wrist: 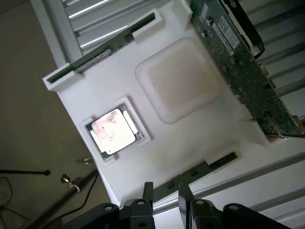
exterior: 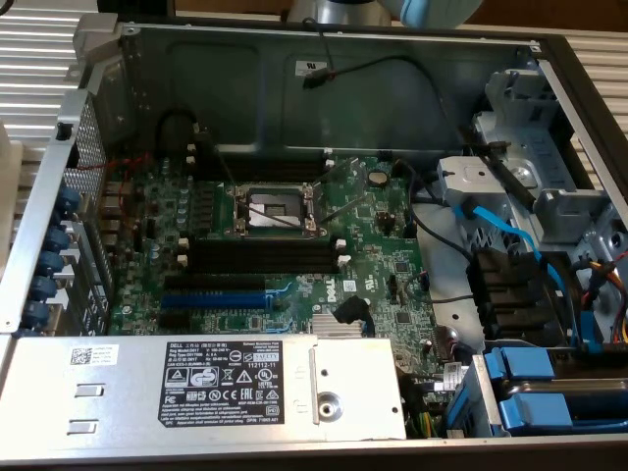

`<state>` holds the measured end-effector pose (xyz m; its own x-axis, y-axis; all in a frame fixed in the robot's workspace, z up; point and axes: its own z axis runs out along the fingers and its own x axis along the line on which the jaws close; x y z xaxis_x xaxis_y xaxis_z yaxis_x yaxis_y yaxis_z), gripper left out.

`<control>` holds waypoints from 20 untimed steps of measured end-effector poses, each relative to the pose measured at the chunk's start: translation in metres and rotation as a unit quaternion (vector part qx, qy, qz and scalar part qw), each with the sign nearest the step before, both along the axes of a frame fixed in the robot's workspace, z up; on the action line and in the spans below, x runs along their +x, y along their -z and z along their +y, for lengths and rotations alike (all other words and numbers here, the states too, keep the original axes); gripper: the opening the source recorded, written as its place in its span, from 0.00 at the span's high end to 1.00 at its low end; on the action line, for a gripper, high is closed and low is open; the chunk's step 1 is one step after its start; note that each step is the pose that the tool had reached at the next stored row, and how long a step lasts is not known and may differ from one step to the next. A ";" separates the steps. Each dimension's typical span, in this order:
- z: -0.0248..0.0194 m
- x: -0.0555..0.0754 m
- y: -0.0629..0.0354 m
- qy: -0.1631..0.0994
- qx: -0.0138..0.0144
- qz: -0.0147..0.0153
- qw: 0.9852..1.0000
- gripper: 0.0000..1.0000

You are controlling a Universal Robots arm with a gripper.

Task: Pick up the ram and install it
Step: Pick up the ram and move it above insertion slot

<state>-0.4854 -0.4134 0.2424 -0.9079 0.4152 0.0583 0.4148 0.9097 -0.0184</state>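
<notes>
The ram (wrist: 205, 170), a thin dark-green stick, stands on edge in a holder on one side of a white tray (wrist: 186, 138). My gripper (wrist: 166, 190) hovers just over one end of it. Its two black fingers (wrist: 148, 190) are open, spread along the stick's length, and I cannot tell whether they touch it. A second green stick (wrist: 102, 47) stands in the holder on the tray's opposite side. In the exterior view the open computer case shows the motherboard (exterior: 383, 245) with long black slots (exterior: 265, 255) beside the processor socket (exterior: 280, 208).
The tray also carries a silver processor chip (wrist: 113, 132), a raised white pad (wrist: 178, 78) and a green circuit card (wrist: 248, 67) leaning along one side. In the case are a blue slot (exterior: 216, 294), a grey power supply (exterior: 216, 388), blue drive brackets (exterior: 549, 392) and loose cables (exterior: 491, 221).
</notes>
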 end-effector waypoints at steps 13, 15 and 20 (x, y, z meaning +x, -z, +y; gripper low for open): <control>0.0000 0.000 0.0067 0.116 0.000 0.000 0.993 0.65; 0.0000 0.000 0.0077 0.133 0.000 0.000 0.991 0.65; 0.0000 0.000 0.0102 0.178 0.000 0.000 0.984 0.65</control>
<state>-0.4854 -0.4135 0.2322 -0.7044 0.7074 0.0584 0.7077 0.7062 -0.0185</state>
